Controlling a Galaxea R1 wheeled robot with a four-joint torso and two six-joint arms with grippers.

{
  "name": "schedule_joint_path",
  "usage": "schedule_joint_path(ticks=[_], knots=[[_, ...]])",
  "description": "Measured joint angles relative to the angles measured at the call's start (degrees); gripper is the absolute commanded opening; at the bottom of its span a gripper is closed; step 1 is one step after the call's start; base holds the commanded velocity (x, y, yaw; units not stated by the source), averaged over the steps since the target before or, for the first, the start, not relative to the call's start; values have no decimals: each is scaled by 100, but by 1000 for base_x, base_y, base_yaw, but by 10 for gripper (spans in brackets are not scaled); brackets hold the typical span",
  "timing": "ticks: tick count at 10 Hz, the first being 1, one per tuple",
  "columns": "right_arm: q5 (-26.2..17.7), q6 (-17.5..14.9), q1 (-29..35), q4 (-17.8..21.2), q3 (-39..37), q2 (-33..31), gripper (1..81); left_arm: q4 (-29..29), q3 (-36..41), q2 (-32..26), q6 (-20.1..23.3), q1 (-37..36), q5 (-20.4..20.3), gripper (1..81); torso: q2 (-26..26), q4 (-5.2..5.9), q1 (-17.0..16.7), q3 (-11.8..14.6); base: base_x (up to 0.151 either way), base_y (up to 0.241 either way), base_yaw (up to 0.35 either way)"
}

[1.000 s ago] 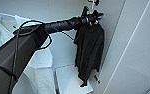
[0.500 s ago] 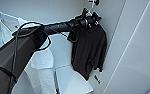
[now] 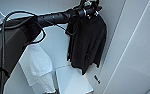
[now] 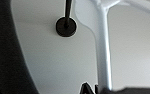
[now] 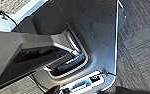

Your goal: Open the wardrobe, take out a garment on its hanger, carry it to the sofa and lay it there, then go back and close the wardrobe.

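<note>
Up at the top of the open wardrobe (image 3: 131,47), the left gripper (image 3: 91,7) sits right at the neck of the black garment (image 3: 87,42), where the hanger would be. Its fingers are only a little apart, and they've most likely got the hanger, though it's murky up there. The wrist camera shows the white hanger (image 4: 103,50) stem close up, with a black rail bracket (image 4: 66,26) on the white wall beside it. The garment hangs down freely inside the wardrobe, well above a white shelf box (image 3: 71,80). A white garment (image 3: 39,67) hangs nearby, partly behind the left arm.
</note>
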Motion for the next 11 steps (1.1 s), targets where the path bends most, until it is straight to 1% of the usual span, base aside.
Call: schedule_joint_path(ticks=[1,2,4,6,7,8,9,11], knots=[[-2,0,0,0,0,-2,811,30,50,-35,-2,28,59,10,0,63,0,0,0,0,0],[11,0,-2,0,0,-2,811,98,151,-46,-9,74,205,10,0,207,0,0,0,0,0],[59,-2,1,0,0,-2,811,295,440,-151,-22,132,501,10,0,605,0,0,0,0,0],[111,-5,0,0,0,-33,811,436,512,-304,-18,317,622,10,0,1005,0,0,0,0,0],[152,-5,4,0,0,-50,811,436,494,-336,-22,358,717,10,2,1169,2,-2,0,0,0],[174,-5,23,0,0,-82,811,467,462,-315,-18,356,768,10,2,1267,2,-2,0,0,0],[179,-2,45,0,0,-93,811,544,463,-267,-13,356,920,10,2,1287,2,-2,0,0,0],[177,-11,45,0,0,-82,811,635,518,-135,-13,446,967,10,2,1281,2,7,0,0,0]])
